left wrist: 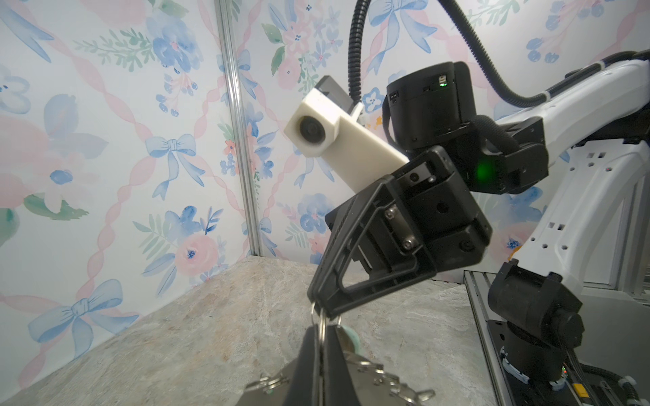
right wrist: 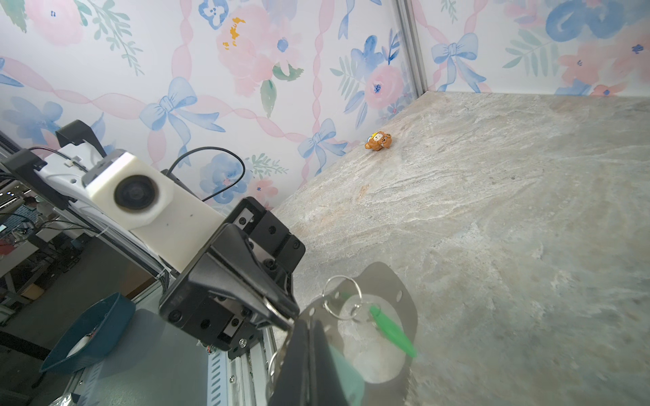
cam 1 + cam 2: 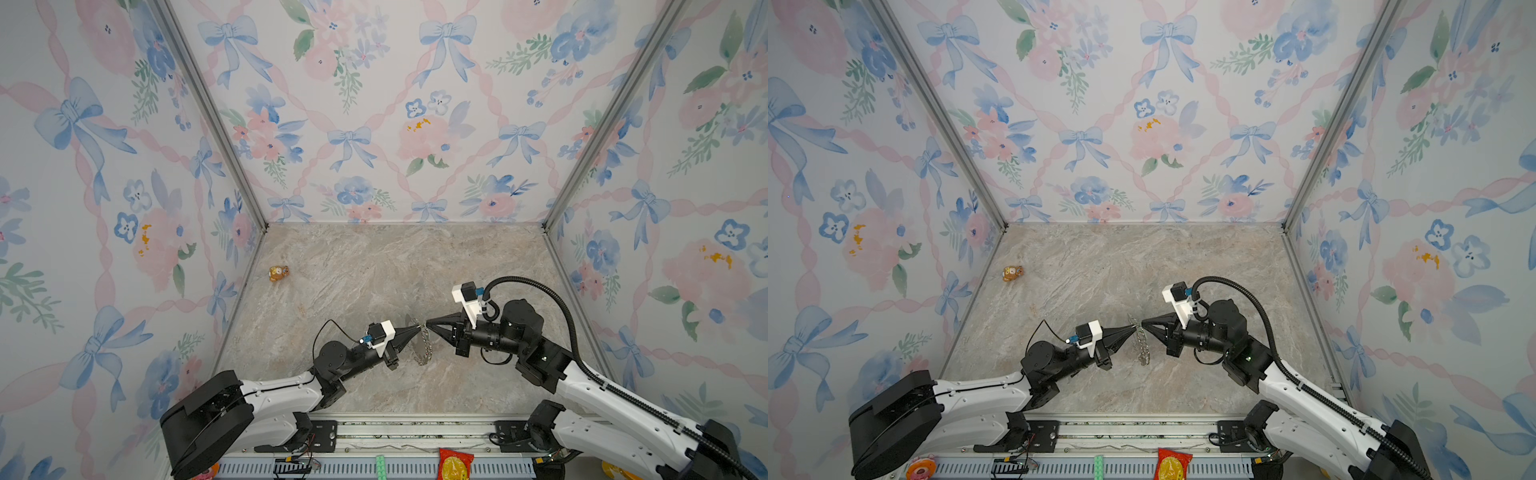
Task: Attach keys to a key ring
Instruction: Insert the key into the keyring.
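Over the table's front middle, my left gripper (image 3: 419,329) and right gripper (image 3: 428,323) meet tip to tip, both shut. The key ring (image 3: 423,351), a taupe-grey band hoop (image 2: 404,291) fringed with silver rings, hangs under them off the table. In the left wrist view my left gripper (image 1: 322,328) pinches a thin silver ring at the hoop's edge. My right gripper (image 2: 309,325) is shut on a silver ring, with the pale mint key (image 2: 343,372) beside its fingers, so it seems to hold that key. The bright green key (image 2: 390,330) dangles from a ring (image 2: 343,298) through the band.
An orange-brown bear figurine (image 3: 278,273) lies by the left wall. Floral walls close in three sides. A metal rail (image 3: 415,432) runs along the front edge, with a red packet (image 3: 455,463) beyond it. A dark blue tray (image 2: 91,334) sits outside the cell.
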You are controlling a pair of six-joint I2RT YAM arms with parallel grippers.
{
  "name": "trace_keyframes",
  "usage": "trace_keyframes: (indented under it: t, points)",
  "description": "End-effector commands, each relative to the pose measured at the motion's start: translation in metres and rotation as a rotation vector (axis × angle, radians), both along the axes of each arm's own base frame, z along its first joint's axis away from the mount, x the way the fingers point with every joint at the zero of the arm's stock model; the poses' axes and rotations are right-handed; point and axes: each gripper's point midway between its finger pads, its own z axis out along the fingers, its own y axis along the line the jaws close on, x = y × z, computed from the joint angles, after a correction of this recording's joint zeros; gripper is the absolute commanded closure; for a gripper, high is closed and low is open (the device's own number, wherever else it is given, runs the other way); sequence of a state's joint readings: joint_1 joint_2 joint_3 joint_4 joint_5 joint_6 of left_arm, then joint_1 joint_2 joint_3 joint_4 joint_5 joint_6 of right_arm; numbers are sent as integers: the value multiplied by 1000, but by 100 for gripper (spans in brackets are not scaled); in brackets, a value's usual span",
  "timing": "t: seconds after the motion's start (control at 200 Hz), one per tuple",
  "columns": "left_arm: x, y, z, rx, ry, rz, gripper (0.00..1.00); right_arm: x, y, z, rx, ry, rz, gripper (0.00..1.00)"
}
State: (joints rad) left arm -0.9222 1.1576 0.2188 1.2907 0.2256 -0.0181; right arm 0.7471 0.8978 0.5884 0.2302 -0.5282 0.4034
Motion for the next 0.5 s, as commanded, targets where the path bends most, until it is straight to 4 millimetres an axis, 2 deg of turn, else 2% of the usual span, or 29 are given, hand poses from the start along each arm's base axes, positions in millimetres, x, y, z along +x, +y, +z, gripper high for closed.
trace_keyframes:
  t: [0.0, 0.26, 0.495]
  points:
    - [-3, 3, 12, -35, -61, 4, 100, -5, 6, 14, 44, -11, 29, 100]
    - [8, 9, 15, -78, -50, 68, 100, -5, 10, 11, 36, 10, 37, 100]
    - [13, 10, 10, -64, -60, 100, 100, -1, 8, 15, 43, 6, 16, 100]
